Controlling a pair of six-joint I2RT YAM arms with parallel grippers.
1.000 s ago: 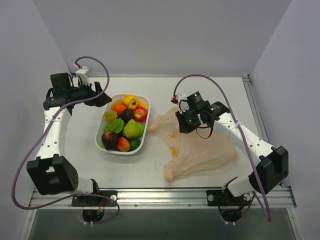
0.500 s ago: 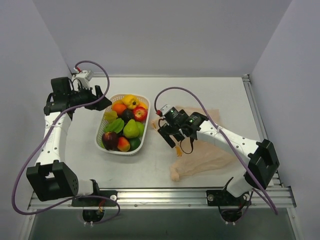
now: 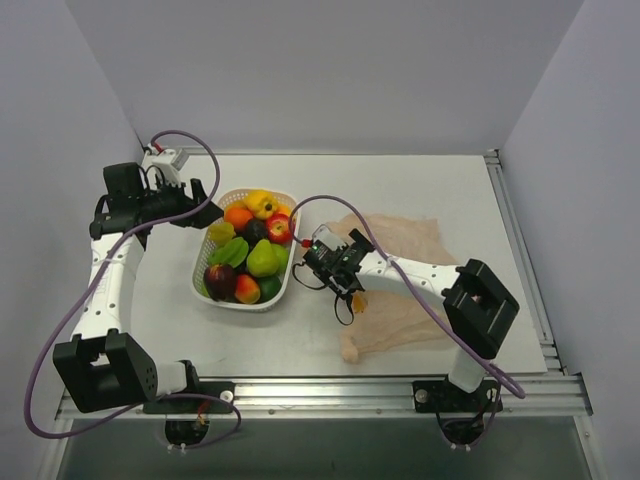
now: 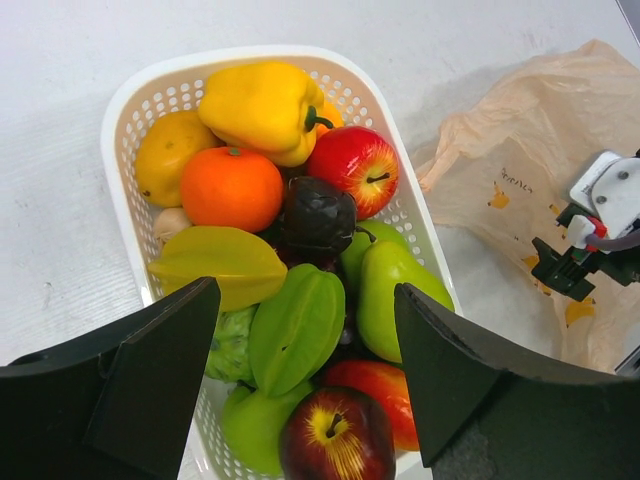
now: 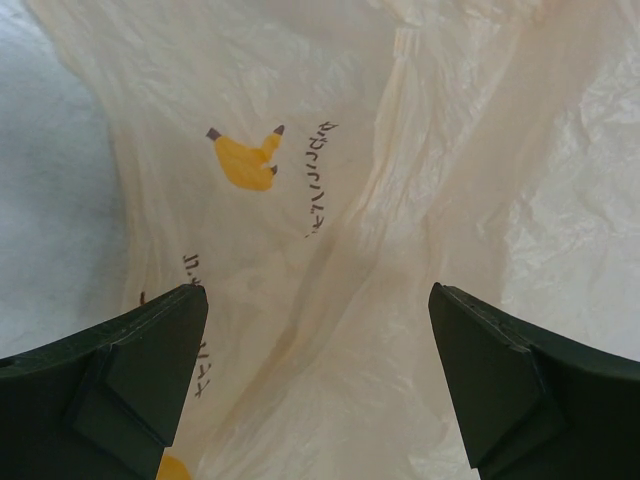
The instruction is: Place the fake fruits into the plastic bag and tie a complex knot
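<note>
The fake fruits [image 3: 248, 250] lie heaped in a white lattice basket [image 3: 197, 275]. Among them are a yellow pepper [image 4: 262, 105], an orange [image 4: 230, 187], a red apple [image 4: 352, 168], a green starfruit [image 4: 298, 325] and a green pear [image 4: 395, 295]. My left gripper [image 3: 205, 208] hangs open above the basket's left rim [image 4: 120, 130], nothing between its fingers [image 4: 150, 370]. The pale orange plastic bag [image 3: 400, 270] lies crumpled flat to the right of the basket. My right gripper [image 3: 345, 285] stands open just above the bag's left part [image 5: 400, 150], jaws wide and holding nothing.
The right arm's purple cable [image 3: 300, 205] arcs over the gap between basket and bag. A metal rail [image 3: 515, 240] runs along the table's right edge. The arm bases sit on the front rail [image 3: 320, 395].
My right gripper went from shut to open and came down lower over the bag. The bag's shape shifted slightly. The left arm barely moved.
</note>
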